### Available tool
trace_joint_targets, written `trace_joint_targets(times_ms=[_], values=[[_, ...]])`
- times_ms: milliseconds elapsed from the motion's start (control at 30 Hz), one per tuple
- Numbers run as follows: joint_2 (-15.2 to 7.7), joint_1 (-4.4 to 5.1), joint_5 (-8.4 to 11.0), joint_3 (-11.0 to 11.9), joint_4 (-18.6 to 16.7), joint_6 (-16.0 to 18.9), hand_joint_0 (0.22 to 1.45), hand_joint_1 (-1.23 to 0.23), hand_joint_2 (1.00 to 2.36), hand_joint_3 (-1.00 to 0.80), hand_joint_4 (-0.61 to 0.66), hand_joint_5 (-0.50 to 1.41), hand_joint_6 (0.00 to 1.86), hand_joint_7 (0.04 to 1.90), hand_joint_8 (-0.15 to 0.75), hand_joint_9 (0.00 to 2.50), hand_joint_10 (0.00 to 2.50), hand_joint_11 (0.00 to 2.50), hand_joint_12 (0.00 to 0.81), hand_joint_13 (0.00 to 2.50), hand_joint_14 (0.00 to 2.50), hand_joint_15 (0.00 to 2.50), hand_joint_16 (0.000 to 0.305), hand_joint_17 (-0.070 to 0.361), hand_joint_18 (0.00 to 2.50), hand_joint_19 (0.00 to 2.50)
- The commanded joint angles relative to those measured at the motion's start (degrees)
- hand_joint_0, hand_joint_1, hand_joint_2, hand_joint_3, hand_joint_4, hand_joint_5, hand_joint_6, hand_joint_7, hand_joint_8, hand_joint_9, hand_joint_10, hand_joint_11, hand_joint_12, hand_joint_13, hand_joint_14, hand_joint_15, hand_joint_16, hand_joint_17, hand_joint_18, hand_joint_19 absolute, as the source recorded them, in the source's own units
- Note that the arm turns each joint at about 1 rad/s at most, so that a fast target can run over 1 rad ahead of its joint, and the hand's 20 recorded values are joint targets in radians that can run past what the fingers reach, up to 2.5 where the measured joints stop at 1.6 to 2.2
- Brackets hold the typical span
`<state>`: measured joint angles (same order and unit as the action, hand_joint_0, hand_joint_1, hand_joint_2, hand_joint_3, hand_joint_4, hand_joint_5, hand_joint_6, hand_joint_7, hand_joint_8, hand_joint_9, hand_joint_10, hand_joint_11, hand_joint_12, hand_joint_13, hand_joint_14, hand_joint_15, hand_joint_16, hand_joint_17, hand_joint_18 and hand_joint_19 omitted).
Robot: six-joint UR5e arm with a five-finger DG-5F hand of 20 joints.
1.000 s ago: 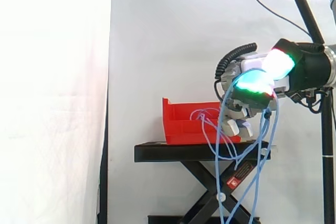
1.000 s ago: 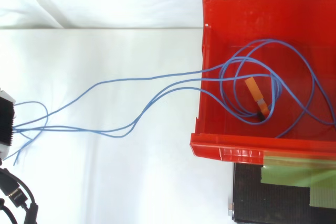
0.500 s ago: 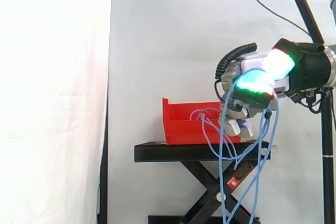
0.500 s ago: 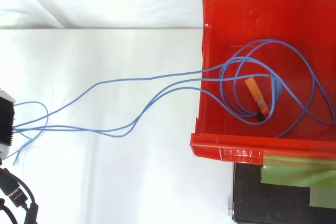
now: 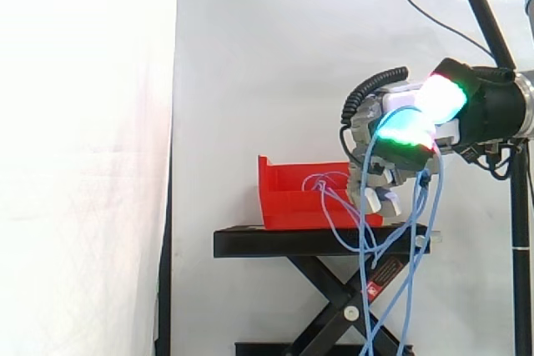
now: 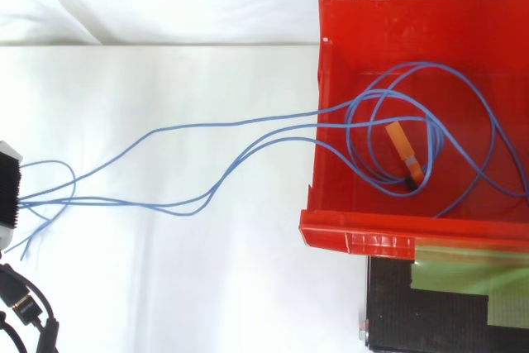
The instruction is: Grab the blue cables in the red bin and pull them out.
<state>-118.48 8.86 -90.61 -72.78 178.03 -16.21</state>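
Observation:
The red bin (image 5: pixel 292 193) stands on the black stand (image 5: pixel 317 242); from above the red bin (image 6: pixel 355 237) holds loops of blue cables (image 6: pixel 450 134) and a small orange piece (image 6: pixel 405 152). Strands of the blue cables (image 6: pixel 190 134) run leftward out over the bin's rim to my hand (image 6: pixel 8 196) at the left edge. In the side view my hand (image 5: pixel 405 143) hovers right of the bin, above the stand's right end, its fingers open, the hand draped with the blue cables (image 5: pixel 367 231), which hang in long loops below the stand top.
A white curtain (image 5: pixel 83 156) hangs at the left. A camera on a black pole (image 5: pixel 492 31) stands behind the arm. The scissor legs of the stand (image 5: pixel 334 306) are below. A green-taped black surface (image 6: pixel 446 295) lies beside the bin.
My hand has hardly moved, and the hanging loops have swung a little. The cable loops inside the bin look the same.

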Motion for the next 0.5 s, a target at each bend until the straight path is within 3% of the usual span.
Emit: trace_joint_targets(times_ms=[0,467], values=[[0.0,0.02,0.00,0.0,0.0,0.0,0.73,-0.94,1.00,-1.00,0.20,1.01,0.01,0.82,0.218,1.01,0.03,0.86,0.326,0.84,0.03,0.70,0.049,0.111,0.77,1.00],[0.0,0.02,0.00,0.0,-0.4,0.0,0.70,-0.91,1.00,-1.00,0.21,1.00,0.01,0.80,0.228,1.02,0.03,0.86,0.334,0.85,0.03,0.69,0.051,0.116,0.78,1.00]])
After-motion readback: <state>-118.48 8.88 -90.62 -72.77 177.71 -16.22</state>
